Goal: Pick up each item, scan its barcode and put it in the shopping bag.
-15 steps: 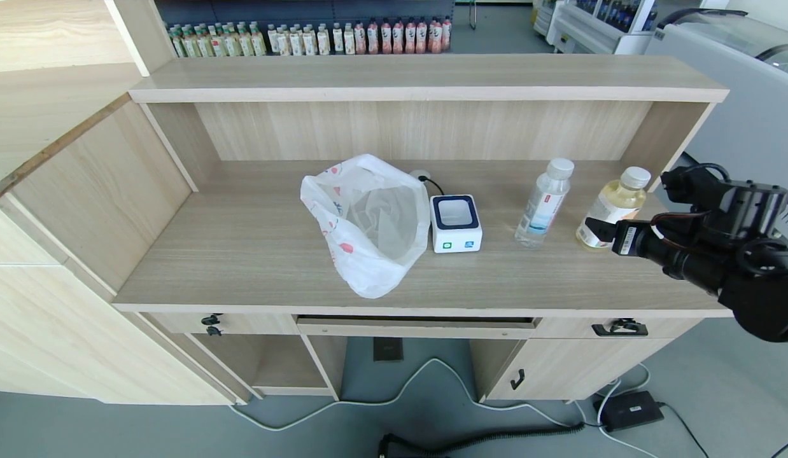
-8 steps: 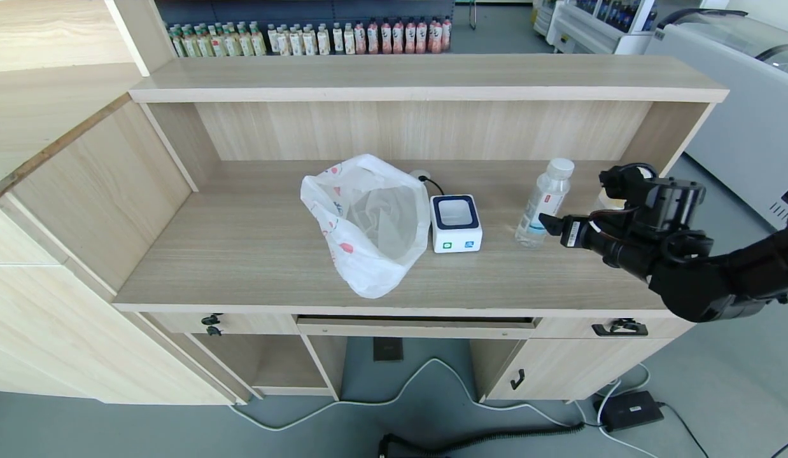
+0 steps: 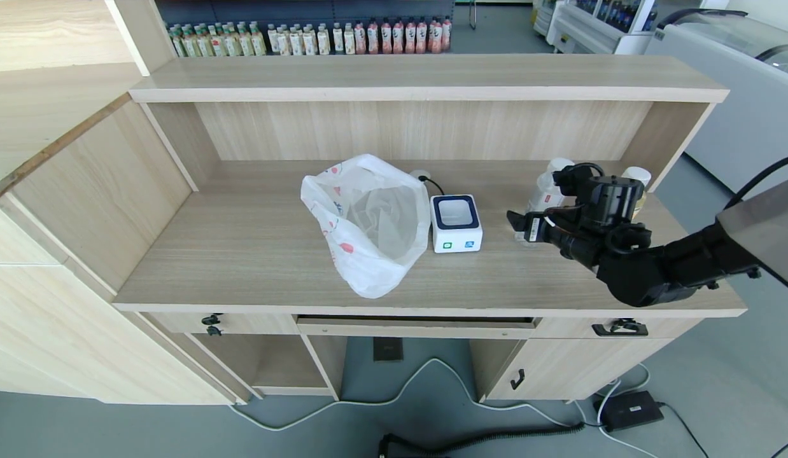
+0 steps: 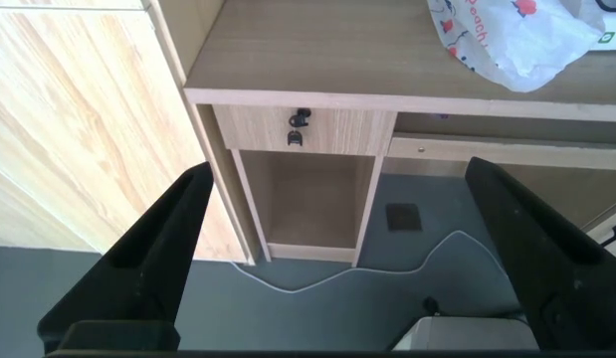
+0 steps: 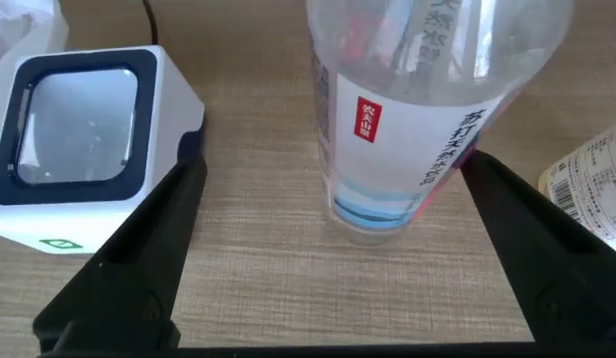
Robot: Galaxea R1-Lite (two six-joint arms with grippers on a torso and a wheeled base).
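my right gripper (image 3: 520,226) is out over the right part of the counter (image 3: 241,254), jaws spread wide, and in the right wrist view (image 5: 332,169) the clear water bottle (image 3: 541,191) (image 5: 417,109) stands upright just ahead, lined up with the gap between the two fingers; i see neither finger touching it. the second bottle (image 3: 637,175) (image 5: 598,189), with a white cap, stands just beside it on the far right, mostly hidden behind the wrist. the white scanner (image 3: 456,222) (image 5: 79,149) sits near the water bottle on its left, window facing up, and the shopping bag (image 3: 365,222) (image 4: 516,40) lies touching the scanner's other side, mouth open toward me. my left gripper (image 4: 339,174) hangs low in front of the counter's left cabinet, jaws open with nothing between them.
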